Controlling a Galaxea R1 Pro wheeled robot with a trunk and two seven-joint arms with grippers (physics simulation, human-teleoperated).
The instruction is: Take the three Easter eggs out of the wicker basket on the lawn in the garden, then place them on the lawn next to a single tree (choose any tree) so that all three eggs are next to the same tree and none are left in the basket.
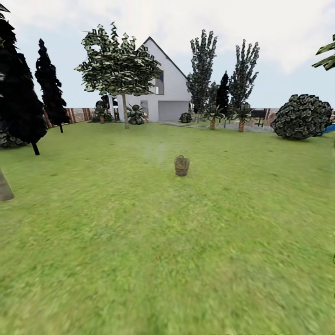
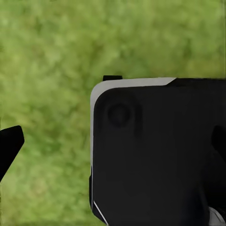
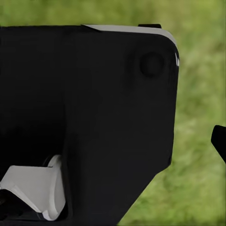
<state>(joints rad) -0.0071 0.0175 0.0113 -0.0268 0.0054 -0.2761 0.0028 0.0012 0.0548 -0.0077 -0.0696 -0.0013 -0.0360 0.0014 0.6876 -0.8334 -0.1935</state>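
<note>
Head view, left to right: a grey-beige leaning trunk base (image 1: 4, 188) is cut off at the left edge, with near-black dark trees (image 1: 18, 93) behind it. A brown slatted fence (image 1: 77, 114) is seen further back. A leafy tree (image 1: 118, 65) with a thin pale trunk stands in front of the white house (image 1: 167, 88). Two slim columnar trees (image 1: 203, 65) are placed right of the house, small palm-like plants below them. A round dark bush (image 1: 302, 116) is seen at the right, a bit of blue just beside it.

The wicker basket (image 1: 182, 165) is upright on the lawn (image 1: 139, 256), mid-frame, well apart from every tree. Its contents are too small to be made out, so the eggs cannot be confirmed.

Left wrist view: a black housing with a pale edge (image 2: 155, 150) is seen over blurred grass (image 2: 52, 56); a dark tip (image 2: 10, 146) pokes in at one side. Left claw state cannot be told.

Right wrist view: a similar black housing (image 3: 89, 117) with a white part (image 3: 37, 188) is seen over grass, a dark tip (image 3: 219, 141) at the edge. Right claw state cannot be told either.
</note>
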